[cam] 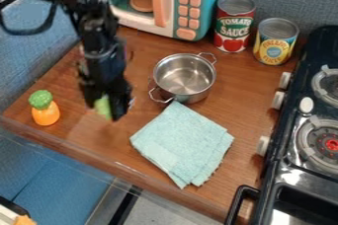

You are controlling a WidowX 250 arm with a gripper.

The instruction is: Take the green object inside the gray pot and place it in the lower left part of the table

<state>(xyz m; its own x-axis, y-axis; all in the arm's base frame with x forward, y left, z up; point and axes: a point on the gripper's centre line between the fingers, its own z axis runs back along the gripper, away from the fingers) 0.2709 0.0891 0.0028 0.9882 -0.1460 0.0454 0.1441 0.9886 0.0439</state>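
I have my hand (105, 104) closed on the green object (102, 108), above the counter (249, 88), between the orange toy (46, 115) and pot (184, 77); I judge lowering comes next.

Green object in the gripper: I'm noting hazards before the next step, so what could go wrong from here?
The green object sits low between the jaws of the gripper, mostly hidden by them, so a weak hold might go unnoticed and it could slip. The orange toy with the green top stands to the left and could be bumped on the way to the table's lower left. The edge there is close, so a loose release might let the object roll off.
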